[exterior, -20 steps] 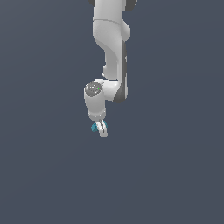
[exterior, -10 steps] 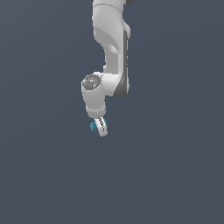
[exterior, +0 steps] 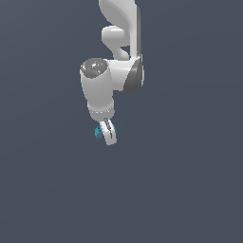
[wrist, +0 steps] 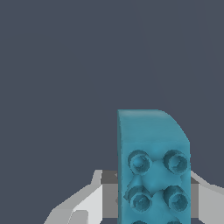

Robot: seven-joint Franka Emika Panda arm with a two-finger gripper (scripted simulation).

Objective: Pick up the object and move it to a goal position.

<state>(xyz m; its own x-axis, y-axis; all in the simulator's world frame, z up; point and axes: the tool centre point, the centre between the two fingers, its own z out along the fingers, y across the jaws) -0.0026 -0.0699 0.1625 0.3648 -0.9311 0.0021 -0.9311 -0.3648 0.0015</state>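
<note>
The object [exterior: 99,132], a small teal-blue block, sits between the fingertips of the white gripper [exterior: 107,134] and is carried in the air, with nothing under it in the exterior view. In the wrist view the block [wrist: 153,166] fills the lower part of the picture: a face with two rows of round studs or holes turned to the camera, a rounded corner at its far end, and the grey-white fingers [wrist: 89,203] flanking it on both sides. The fingers are closed on the block (their pads meet its sides, as far as the wrist view shows).

The step in hand is judged to be the carry: the block is already picked up and lifted, and what is left is to bring it to the goal position. No goal marker shows in either view, so how far the block is from it cannot be told. The next move calls for a steady transfer with the grip kept firm, since the block is tiny beside the gripper and only a small part of it peeks out at the exterior view's left of the fingers.

Around the arm [exterior: 121,42] there is only a plain dark grey-blue backdrop. No other thing shows, and nothing visible stands in the way.
</note>
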